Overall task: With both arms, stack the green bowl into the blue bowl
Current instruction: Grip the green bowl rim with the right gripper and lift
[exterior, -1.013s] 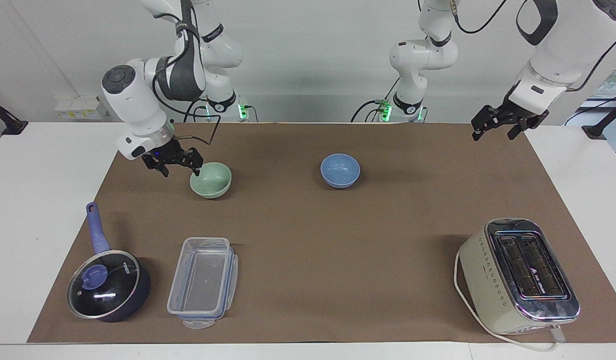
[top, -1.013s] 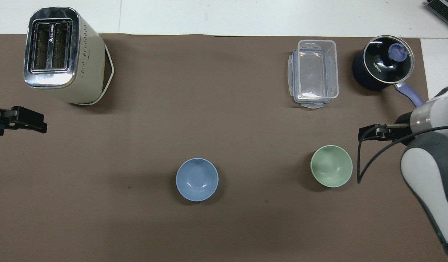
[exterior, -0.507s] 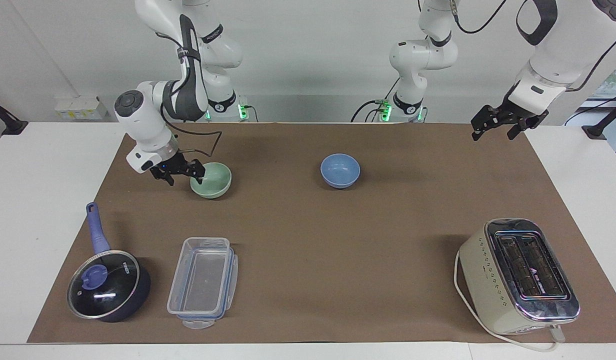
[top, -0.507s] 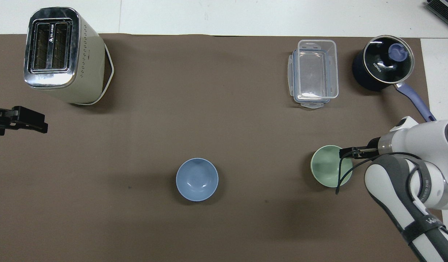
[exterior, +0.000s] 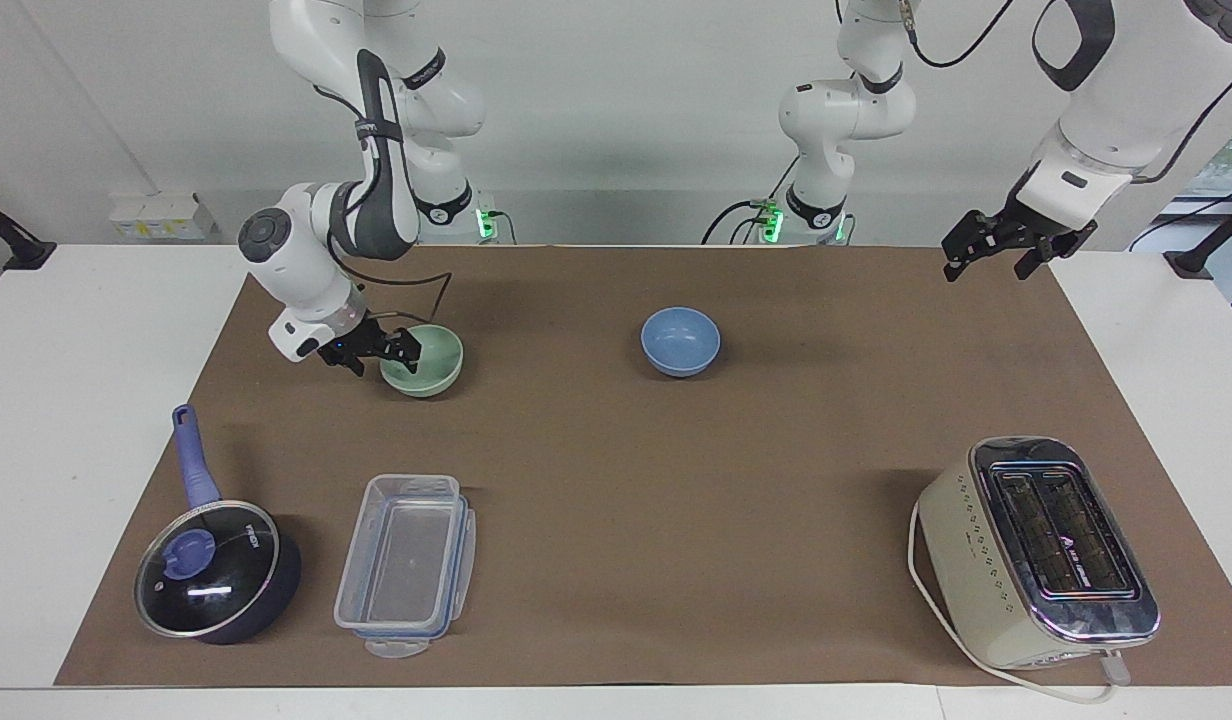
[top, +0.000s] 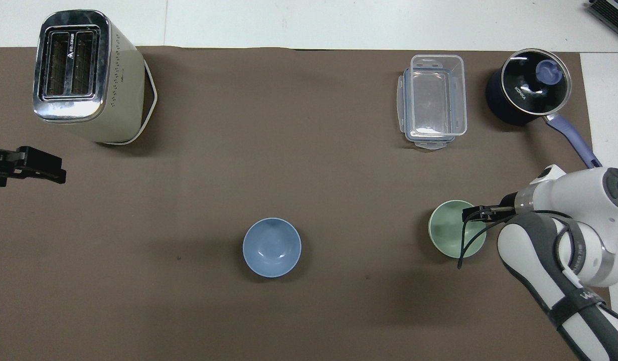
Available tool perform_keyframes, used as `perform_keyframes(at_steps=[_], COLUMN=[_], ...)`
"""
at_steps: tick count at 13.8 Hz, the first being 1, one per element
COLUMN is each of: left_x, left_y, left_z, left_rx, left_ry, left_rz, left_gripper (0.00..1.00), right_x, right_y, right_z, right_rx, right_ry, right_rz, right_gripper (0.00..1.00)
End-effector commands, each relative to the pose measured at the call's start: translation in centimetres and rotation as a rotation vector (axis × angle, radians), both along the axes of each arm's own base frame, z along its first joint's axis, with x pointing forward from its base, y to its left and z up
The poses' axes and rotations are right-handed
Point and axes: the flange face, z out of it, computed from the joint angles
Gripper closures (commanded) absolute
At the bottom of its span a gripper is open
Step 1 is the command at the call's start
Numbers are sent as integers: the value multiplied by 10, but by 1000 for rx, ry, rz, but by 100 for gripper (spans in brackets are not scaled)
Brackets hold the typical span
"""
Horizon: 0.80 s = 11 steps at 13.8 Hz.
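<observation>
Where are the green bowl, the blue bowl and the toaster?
green bowl (exterior: 431, 362), facing view, on the inner wall.
blue bowl (exterior: 680, 337), facing view, on the inside bottom.
toaster (top: 72, 65), overhead view, on the chrome top between the slots.

arms: white jointed shells, dark grey joint caps | right arm (exterior: 306, 250): grey forearm band, loose black cable, lettering on the overhead link | left arm (exterior: 1106, 110): black cables | grippers: black two-finger | bases: green lights
</observation>
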Motion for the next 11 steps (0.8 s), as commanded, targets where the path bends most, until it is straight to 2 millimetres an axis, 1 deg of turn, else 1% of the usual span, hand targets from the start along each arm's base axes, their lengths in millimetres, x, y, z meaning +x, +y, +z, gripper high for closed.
perform_keyframes(at_steps=[1,2,5,7,8,9,10,11], left_x=[0,0,0,0,0,0,0,0], left_y=[1,1,1,1,1,1,1,1], left_z=[3,3,3,3,3,3,3,3], left_rx=[12,12,12,12,12,12,12,12], left_ry=[10,10,10,10,10,9,10,9], left_rz=[2,0,2,0,0,0,0,2], left_gripper=[0,0,0,0,0,0,0,0], right_x=[-1,-2,-1,-1,-1,-2,0,2], right_y=[-7,-12,-12,-12,-11,-10,-9,-8], right_z=[-1,0,1,4,6,7,13,23], right_rx=[27,33,64,69,72,74,72,74], right_ry=[-23,-26,-27,-26,-23,-19,-28,-33], right_rz=[24,17,26,26,27,30,36,40], right_gripper=[5,10,31,49,60,75,97,100])
